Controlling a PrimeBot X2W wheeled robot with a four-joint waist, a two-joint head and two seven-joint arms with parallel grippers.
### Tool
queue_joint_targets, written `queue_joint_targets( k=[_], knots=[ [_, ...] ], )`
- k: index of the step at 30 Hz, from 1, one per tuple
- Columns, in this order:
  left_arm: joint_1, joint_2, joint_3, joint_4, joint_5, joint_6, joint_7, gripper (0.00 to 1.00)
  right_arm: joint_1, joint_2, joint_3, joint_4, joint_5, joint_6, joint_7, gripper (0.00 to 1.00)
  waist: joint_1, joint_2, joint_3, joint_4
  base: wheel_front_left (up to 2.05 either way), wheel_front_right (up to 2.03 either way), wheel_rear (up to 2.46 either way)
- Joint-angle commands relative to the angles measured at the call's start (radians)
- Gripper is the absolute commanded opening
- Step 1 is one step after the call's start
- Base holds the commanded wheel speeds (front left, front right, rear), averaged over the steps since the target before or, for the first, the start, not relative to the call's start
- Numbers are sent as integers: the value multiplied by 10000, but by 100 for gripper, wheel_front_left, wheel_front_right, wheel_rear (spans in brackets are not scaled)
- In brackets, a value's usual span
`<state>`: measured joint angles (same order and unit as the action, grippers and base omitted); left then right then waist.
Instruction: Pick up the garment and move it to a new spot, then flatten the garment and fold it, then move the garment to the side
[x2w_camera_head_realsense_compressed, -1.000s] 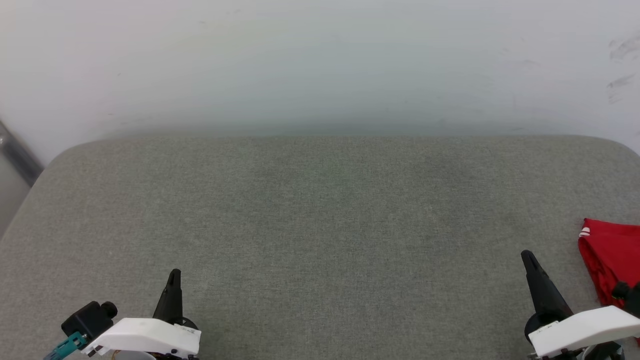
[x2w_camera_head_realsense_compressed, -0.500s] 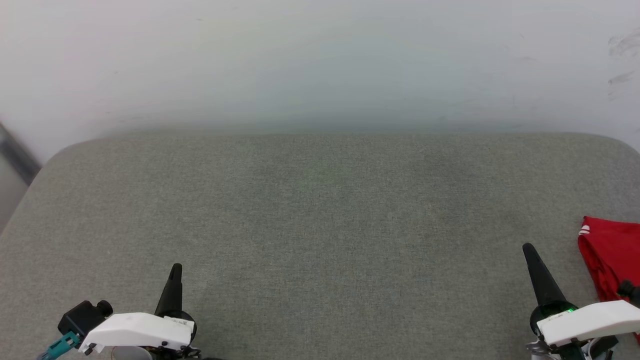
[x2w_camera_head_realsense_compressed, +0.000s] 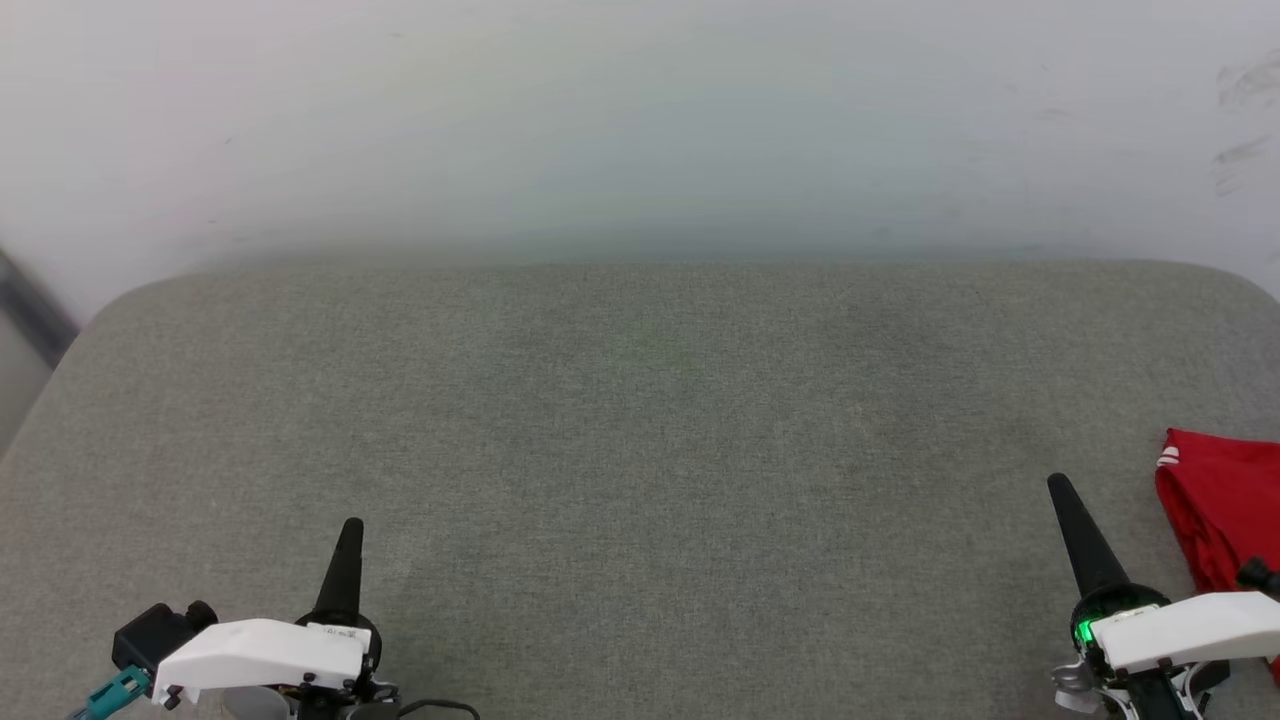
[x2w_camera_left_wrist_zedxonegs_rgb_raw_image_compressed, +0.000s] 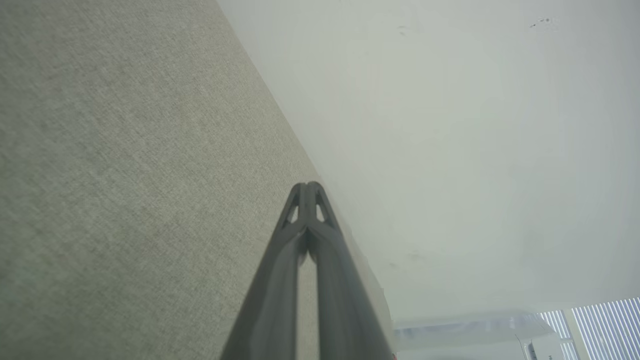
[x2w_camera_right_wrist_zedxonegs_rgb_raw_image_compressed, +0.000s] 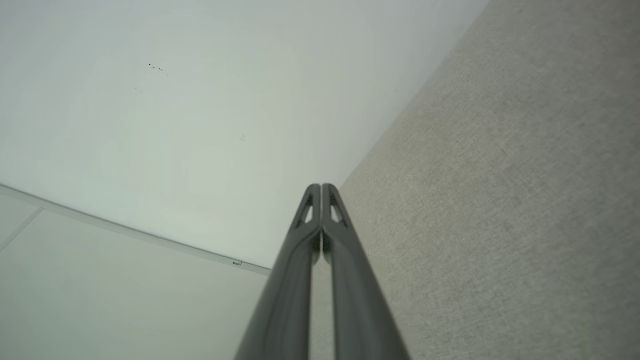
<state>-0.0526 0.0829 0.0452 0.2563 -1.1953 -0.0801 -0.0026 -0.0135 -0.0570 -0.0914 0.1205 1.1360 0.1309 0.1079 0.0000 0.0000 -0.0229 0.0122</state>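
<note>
Red jersey cloth marks the garment (x2w_camera_head_realsense_compressed: 1215, 505), which lies at the right edge of the worktop (x2w_camera_head_realsense_compressed: 640, 420), toward its near-right corner; a scrap of white striping shows at its far corner, and much of it runs out of the head view, so we cannot tell whether it is folded or merely bunched. Grey woven fabric covers the worktop, and a pale wall (x2w_camera_head_realsense_compressed: 640, 120) rises beyond its far edge.

Our left tool (x2w_camera_head_realsense_compressed: 349, 535) hovers over the near edge toward the left, fingers pressed together on nothing; the left wrist view shows the same left tool (x2w_camera_left_wrist_zedxonegs_rgb_raw_image_compressed: 309, 189) with its tips meeting. Our right tool (x2w_camera_head_realsense_compressed: 1062, 497) sits just beside the garment but apart from it, likewise clenched and empty, as the right wrist view confirms (x2w_camera_right_wrist_zedxonegs_rgb_raw_image_compressed: 321, 189).

We judge that the arms are parked between steps; with the cloth at the side, this is either before the pick-up or after the final move. If the pick-up is due, the right tool must open, swing toward the right edge, descend onto the red cloth and pinch a fold.
</note>
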Motion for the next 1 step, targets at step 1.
queue_joint_targets(
  k=[1],
  knots=[
    [-290,-15,90,-109,-276,-111,73,0,-246,18,-41,21,320,-2,19,0,0,0,9,-4,0,0,0]
  ],
)
